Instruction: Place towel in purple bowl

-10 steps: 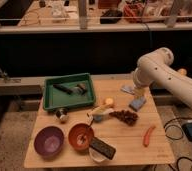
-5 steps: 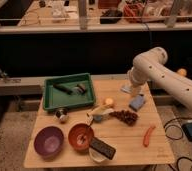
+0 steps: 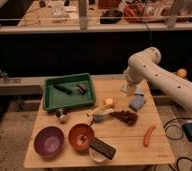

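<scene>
Tool (image 3: pixel 130 91) shifted left, now near towel (image 3: pixel 137 103).

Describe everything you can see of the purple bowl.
The purple bowl is round, plain and plastic-looking, with a lighter inside that looks empty. It sits upright at the wooden table's near left corner, just left of the orange-red bowl; contact between them is unclear. The gripper is far off, over the table's far right part.

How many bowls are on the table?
2: the purple bowl at the front left, and the orange-red bowl just beside it. A white thing under the black object may be a third. The claw hangs far from both, over the table's back right.
</scene>
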### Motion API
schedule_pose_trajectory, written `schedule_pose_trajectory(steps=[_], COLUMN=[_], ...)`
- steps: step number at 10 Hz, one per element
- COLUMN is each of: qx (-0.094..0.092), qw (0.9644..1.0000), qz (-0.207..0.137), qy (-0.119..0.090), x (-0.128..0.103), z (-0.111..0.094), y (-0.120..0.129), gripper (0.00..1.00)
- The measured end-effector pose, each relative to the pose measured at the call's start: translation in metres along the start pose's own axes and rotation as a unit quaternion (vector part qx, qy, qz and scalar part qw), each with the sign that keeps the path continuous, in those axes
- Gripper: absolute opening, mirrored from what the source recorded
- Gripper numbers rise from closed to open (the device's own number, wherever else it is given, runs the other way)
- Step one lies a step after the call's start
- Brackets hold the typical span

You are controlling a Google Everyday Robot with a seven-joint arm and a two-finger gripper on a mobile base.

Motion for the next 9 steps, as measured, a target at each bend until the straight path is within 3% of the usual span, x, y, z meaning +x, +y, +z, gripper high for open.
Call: schedule_pose_trajectory(steps=[9], qx=[-0.01], qw=[0.9999], qz=[0.004], qy=[-0.009], x=[0.012], z=[0.036], y=[-0.015], gripper=[0.8])
